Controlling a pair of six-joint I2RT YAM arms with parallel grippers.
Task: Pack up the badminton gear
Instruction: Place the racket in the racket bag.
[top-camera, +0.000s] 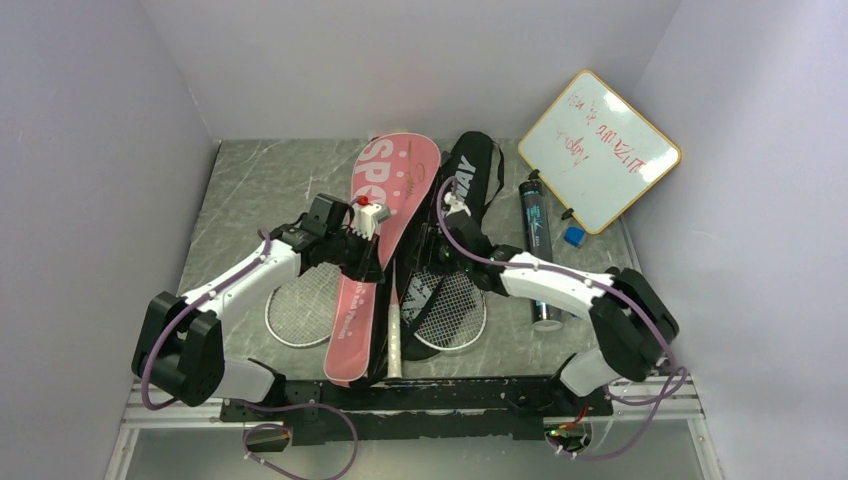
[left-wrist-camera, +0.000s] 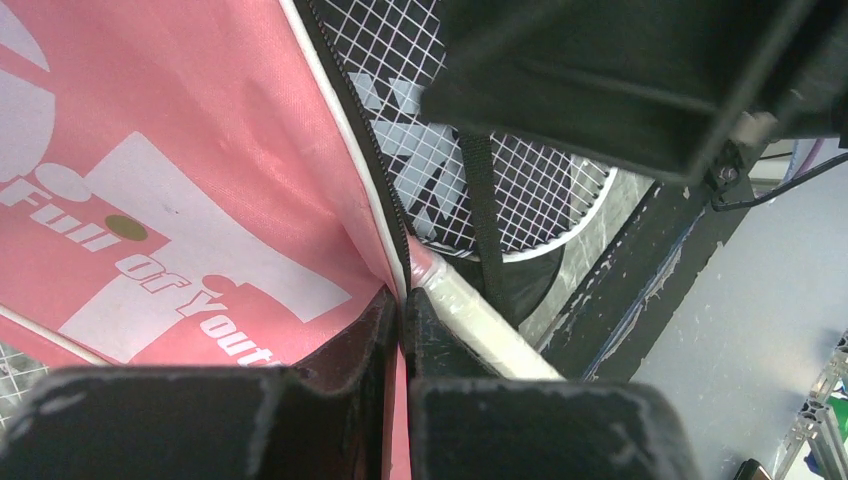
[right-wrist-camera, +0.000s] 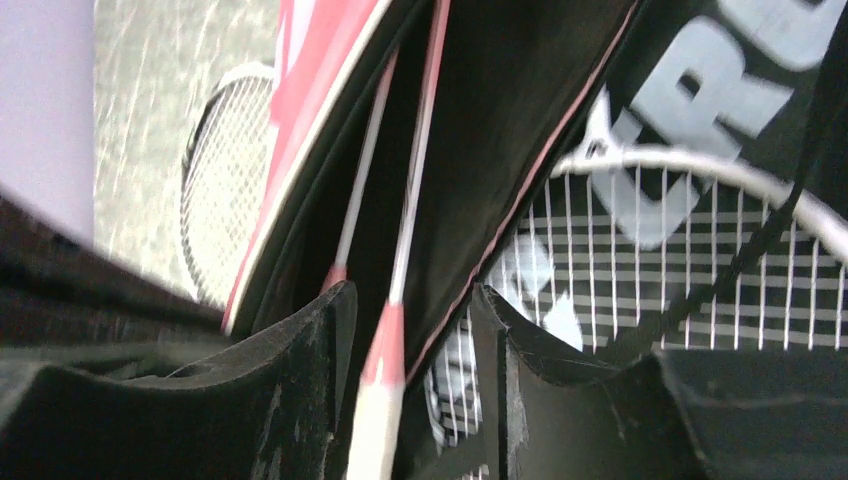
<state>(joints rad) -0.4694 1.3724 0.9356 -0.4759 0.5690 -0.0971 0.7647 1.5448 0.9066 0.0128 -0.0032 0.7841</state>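
Covers — left hand (left-wrist-camera: 403, 300) pinches pink cover (top-camera: 400, 180) | white racket (top-camera: 455, 310) atop black cover (top-camera: 475, 170)

Wood-framed whiteboard (top-camera: 600, 150) — red scribbles, back right, small blue object (top-camera: 573, 236) beside it, grey marbled table (top-camera: 260, 180)

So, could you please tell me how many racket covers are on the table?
2. The pink cover lies centrally; the black cover lies just right of it, under a racket head. Another could be hidden beneath them.
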